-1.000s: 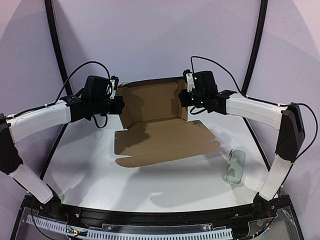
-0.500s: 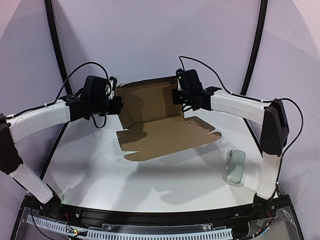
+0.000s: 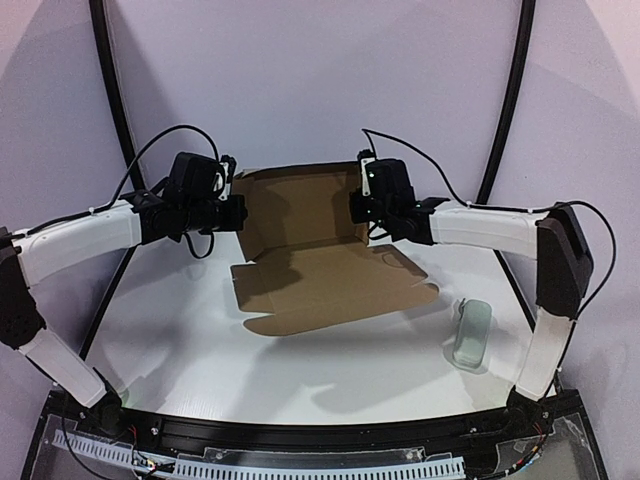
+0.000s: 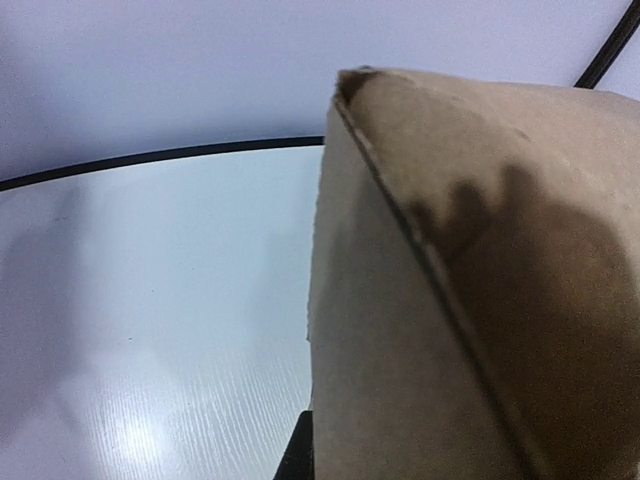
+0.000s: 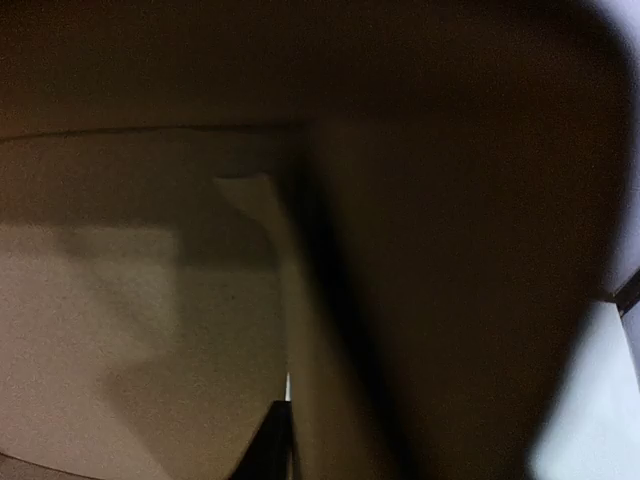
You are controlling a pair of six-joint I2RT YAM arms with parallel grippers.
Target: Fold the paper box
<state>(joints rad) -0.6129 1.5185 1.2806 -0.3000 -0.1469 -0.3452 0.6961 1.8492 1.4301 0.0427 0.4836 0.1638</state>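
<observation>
Where the left gripper [image 3: 238, 211] pinches shut on the left flap of the paper box [image 3: 330, 280], the right gripper [image 3: 358, 208] meets the opposite flap, its grip impossible to tell. The box's back wall stands upright mid-table [image 3: 300, 370]. A pale green case [image 3: 471, 335] lies well apart, rightward. Both arms reach inward, forearms nearly level.

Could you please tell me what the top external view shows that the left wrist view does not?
Only top external: the left arm and right arm, the whole paper box with rear panel raised, a pale case. Only left wrist: a close look at one cardboard fold edge. Both: brown cardboard over the white table.
</observation>
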